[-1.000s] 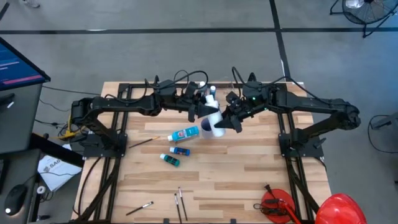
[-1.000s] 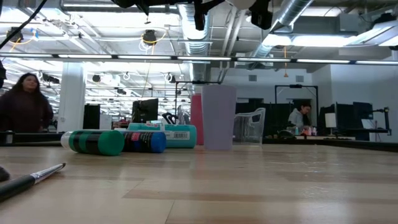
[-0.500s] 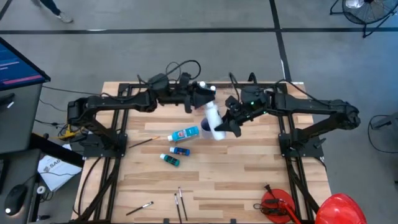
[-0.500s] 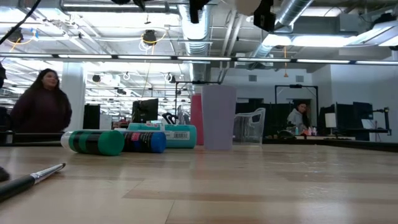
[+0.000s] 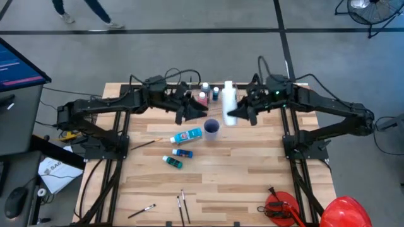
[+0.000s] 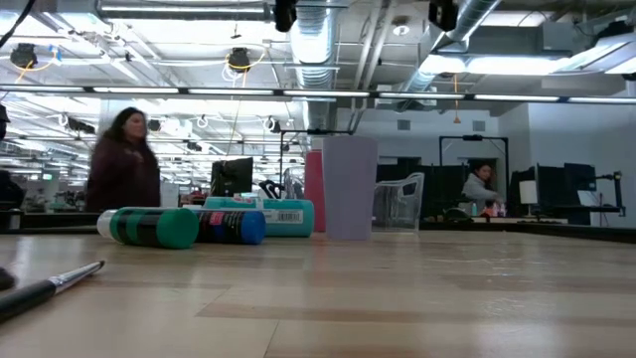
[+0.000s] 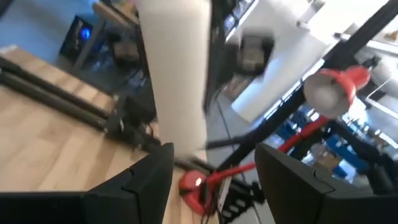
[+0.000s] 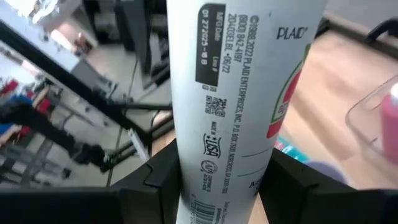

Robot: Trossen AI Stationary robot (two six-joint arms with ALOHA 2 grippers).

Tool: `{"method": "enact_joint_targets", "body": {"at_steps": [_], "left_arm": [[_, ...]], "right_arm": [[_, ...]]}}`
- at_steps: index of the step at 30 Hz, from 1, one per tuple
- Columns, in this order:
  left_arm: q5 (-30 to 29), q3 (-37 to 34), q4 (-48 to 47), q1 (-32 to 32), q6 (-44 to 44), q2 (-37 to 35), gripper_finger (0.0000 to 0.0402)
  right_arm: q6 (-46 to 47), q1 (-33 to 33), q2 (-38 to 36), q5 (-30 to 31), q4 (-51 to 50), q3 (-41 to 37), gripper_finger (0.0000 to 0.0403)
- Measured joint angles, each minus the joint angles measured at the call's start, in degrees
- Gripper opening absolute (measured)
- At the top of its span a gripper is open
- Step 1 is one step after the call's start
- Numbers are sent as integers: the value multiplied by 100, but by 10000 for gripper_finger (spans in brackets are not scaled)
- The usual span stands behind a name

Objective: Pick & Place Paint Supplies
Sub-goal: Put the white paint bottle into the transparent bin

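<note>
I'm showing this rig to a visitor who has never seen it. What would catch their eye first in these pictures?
Most striking is the white paint bottle held above the table's far edge by the right hand, its printed label filling the right wrist view. Next to it the left hand hovers open and empty near the small blue-purple cup. In front lie the light blue bottle, a blue one and a teal one.

Bright, even overhead light; soft shadows; wrist views motion-blurred; walking person [image 6: 121, 159] smeared.
</note>
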Motion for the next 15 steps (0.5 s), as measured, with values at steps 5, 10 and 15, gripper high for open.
{"method": "enact_joint_targets", "body": {"at_steps": [5,10,15], "left_arm": [[-750,-183,118,-428,258,33,221],[-1894,-270,349,-746,703,36,228],[-1914,-274,386,-746,635,34,237]], "right_arm": [[20,-81,-103,75,368,0,156],[59,-25,-68,100,601,0,158],[-178,89,42,321,674,-2,158]]}}
